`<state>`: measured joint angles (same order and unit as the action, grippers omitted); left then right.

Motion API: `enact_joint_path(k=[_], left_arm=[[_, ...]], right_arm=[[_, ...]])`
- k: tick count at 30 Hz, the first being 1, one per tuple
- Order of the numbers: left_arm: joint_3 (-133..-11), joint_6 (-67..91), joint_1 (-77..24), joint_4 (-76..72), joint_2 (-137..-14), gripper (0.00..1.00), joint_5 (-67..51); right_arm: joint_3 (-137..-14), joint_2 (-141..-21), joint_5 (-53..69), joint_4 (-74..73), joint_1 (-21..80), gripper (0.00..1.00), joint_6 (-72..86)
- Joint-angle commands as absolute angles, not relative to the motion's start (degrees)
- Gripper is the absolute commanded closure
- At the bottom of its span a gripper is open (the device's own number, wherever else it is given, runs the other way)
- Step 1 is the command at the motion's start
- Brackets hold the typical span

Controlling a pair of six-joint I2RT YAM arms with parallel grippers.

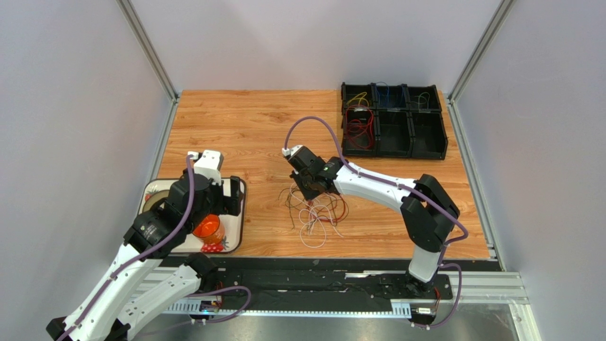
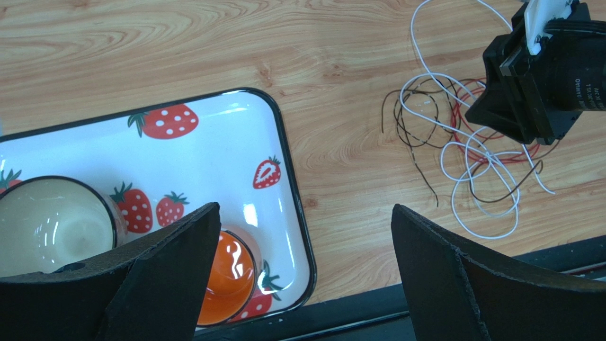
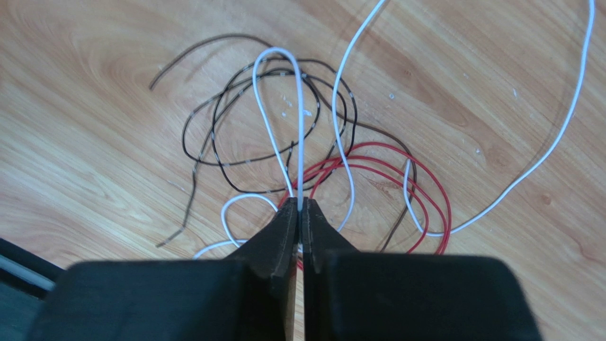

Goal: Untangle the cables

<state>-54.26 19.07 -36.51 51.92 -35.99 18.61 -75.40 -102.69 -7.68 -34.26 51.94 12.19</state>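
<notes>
One white cable (image 3: 301, 128) clamped in the right hand (image 3: 299, 207), other cables (image 3: 370, 145) just beyond.

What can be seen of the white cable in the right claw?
The white cable is a thin, flexible wire, plastic-coated by its look. The right claw is shut on it, and from the tips it forms a narrow hairpin loop over the wooden table. It crosses the dark brown cables and the red cables. Whether the other white strands belong to it, I cannot tell.
</notes>
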Motion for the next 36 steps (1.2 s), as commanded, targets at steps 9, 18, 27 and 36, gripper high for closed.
enact_joint_path(k=[9, 18, 27, 36], left_arm=[[-54.67, 18.63, -36.03, 50.54, -35.51, 0.02, 19.07], [-54.58, 18.55, -36.04, 50.45, -35.77, 0.02, 18.9], [-54.49, 18.72, -36.04, 50.45, -35.33, 0.02, 19.16], [-54.49, 18.63, -36.04, 50.36, -35.77, 0.02, 18.9]], right_arm=[[-93.84, -94.67, -19.24, -41.92, 53.09, 1.0, 8.09], [-103.53, -82.98, -19.86, -35.17, 53.09, 1.0, 5.63], [-105.48, -72.36, -18.1, -21.47, 53.09, 1.0, 3.16], [-117.73, -73.38, -13.54, -13.01, 53.09, 1.0, -2.98]])
